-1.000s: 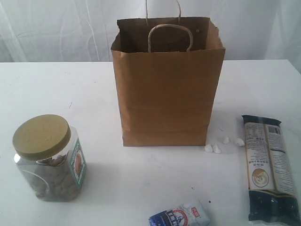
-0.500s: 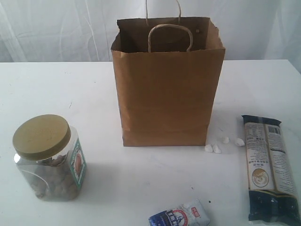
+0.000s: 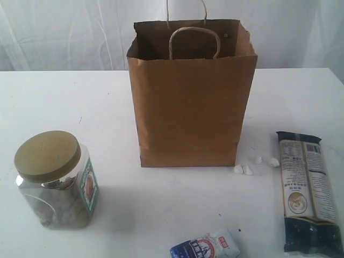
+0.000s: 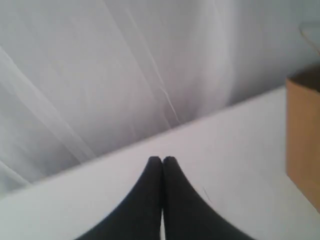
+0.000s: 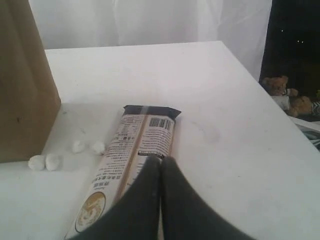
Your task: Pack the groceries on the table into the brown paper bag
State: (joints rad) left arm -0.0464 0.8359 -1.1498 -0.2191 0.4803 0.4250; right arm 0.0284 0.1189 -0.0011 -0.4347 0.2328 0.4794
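Jar: clear squarish plastic jar with a flat tan lid point(image 3: 54, 183), glossy walls, brown contents and a printed side label; it stands upright well to the left of the bag and nearer the camera.
Tabletop: large flat white tabletop point(image 3: 161, 209), matte, with a few dark specks.
Bag: tall kraft-brown paper bag point(image 3: 191, 107), boxy and creased, with its mouth open and twisted paper loop handles; it stands upright mid-tabletop.
Small packet: small blue-and-white packet point(image 3: 207, 248) of crinkled glossy film; it lies flat in front of the bag, cut off by the picture edge.
White bits: four small white pebble-like bits point(image 3: 244, 169), rounded, just beside the bag's lower right corner.
Long packet: long dark packet with a beige printed panel point(image 3: 306, 193) and a barcode; it lies flat to the right of the bag, apart from it.
Left tool: black left tool point(image 4: 162, 160), its smooth tapered fingers pressed together with nothing between them; its tips are well apart from the bag's edge.
Right tool: black right tool point(image 5: 161, 161), fingers together and empty; the tips line up over the long packet, but contact cannot be judged.
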